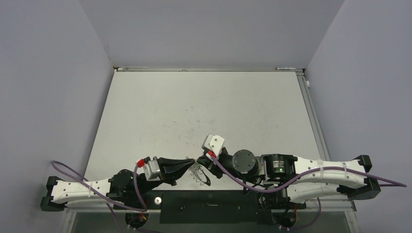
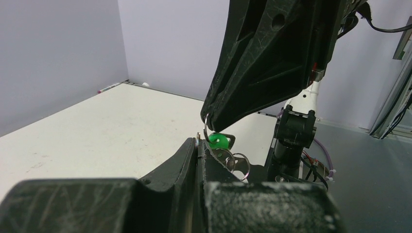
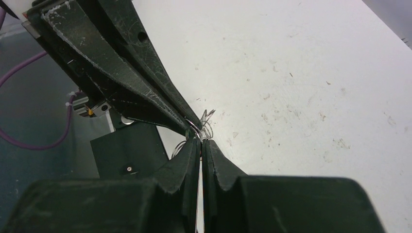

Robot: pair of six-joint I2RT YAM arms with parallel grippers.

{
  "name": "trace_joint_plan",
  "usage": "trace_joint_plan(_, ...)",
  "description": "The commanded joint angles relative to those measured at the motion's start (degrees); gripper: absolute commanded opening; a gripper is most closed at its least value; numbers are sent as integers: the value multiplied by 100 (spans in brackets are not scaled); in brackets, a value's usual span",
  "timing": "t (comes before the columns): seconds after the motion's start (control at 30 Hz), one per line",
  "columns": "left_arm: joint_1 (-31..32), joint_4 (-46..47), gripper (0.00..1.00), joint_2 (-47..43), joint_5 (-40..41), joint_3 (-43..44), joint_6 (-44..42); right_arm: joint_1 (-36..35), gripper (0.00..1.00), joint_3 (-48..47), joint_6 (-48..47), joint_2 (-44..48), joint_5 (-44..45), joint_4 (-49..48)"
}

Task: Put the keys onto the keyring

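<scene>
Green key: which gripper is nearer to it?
Right, narrowly. The green key hangs directly under the right gripper, at its shut tips; the left gripper sits just beside it, a sliver apart.

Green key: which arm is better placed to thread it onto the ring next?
Right, probably: the right gripper sits sideways at the key, while the left gripper seems to pinch the ring steady.

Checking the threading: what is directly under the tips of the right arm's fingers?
The green key sits just below them, grey wire loops beside it. The right fingers cover where its head attaches.
</scene>
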State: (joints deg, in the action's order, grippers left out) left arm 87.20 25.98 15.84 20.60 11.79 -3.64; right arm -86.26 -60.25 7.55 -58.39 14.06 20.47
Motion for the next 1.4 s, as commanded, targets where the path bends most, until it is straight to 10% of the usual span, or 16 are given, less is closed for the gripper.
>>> trace_joint_plan(0.0,-1,258,0,-18,-173,101,50,2,5,-236,33,11,510,-254)
trace_joint_plan(1.37,-3,806,0,118,117,-59,-23,76,5,171,86,194,138,-697)
